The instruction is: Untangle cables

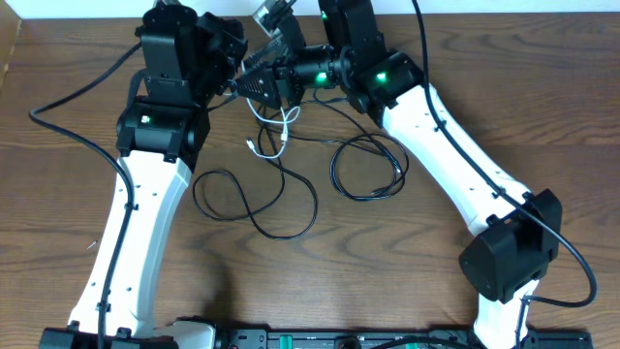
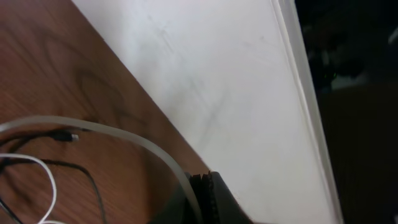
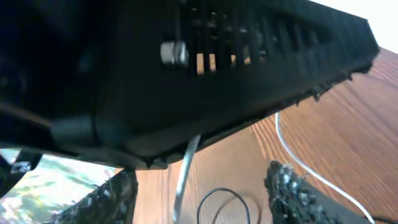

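**White cable** (image 2: 124,134). Thin round cord with a smooth plastic jacket and small plug ends. It hangs over the far middle of the table (image 1: 77,78). One stretch is lifted in an arc and the rest hangs in loose bends under the two grippers. Judged very light, limp and a little slippery, so it will sag and swing rather than hold a shape. Best taken on the cord just beside a crossing or near a plug, not on the plug itself.

**Black cable** (image 1: 281,237). Longer, equally thin, matte. It lies flat at mid-table in open loops, with a tighter coil on the right arm's side. One strand runs up toward the white cable. Judged just as soft; a fast pull would likely drag the loops and tighten them.

**Left gripper** (image 2: 202,193). Fingers pressed together on the raised pale strand, which reads as the white cable.

**Right gripper** (image 3: 199,196). Rough, pebbled black pads (image 3: 292,186) stand well apart on either side of the hanging strand. They appear clear of it and hold nothing.

**Surroundings.** Smooth brown wood-grain tabletop; plain white wall (image 2: 217,74) behind.
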Controlling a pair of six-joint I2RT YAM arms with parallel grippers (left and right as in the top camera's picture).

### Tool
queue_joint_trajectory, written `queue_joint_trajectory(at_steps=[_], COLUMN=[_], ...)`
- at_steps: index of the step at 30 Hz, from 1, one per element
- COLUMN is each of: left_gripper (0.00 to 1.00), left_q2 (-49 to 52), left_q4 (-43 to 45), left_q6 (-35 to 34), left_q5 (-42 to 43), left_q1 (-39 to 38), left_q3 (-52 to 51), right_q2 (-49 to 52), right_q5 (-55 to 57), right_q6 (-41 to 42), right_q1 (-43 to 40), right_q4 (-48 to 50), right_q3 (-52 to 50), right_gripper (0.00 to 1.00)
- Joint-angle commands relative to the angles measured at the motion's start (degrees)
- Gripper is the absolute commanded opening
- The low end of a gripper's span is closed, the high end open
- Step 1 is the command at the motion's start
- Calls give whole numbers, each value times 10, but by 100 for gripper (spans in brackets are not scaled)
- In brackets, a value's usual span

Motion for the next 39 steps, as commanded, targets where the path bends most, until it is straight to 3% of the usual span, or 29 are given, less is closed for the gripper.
queue_joint_trajectory(at_steps=[1,9,22,30,33,34,35,38,39], left_gripper=[8,7,7,7,8,7,7,9,15], left_q2=[-1,-1,-1,-1,-1,-1,-1,-1,-1], left_q4=[-2,-2,3,2,2,2,2,2,2], left_q6=[-49,-51,-50,-50,-50,-50,-50,-46,-45], left_q5=[11,45,43,44,44,43,44,43,43], left_q1=[-2,-2,-2,-2,-2,-2,-2,-2,-2], left_q3=[8,8,8,8,8,8,8,8,8], right_q2=[22,29,29,29,29,29,29,29,29], right_q5=[32,47,47,42,42,42,42,40,40], right_q6=[17,16,16,17,21,30,39,47,52], right_q1=[5,2,1,0,-2,-5,-8,-24,-32], right_q4=[14,14,-26,1,12,16,17,18,18], right_q3=[-2,-2,-2,-2,-2,-2,-2,-2,-2], right_gripper=[56,40,30,25,15,5,1,1,1])
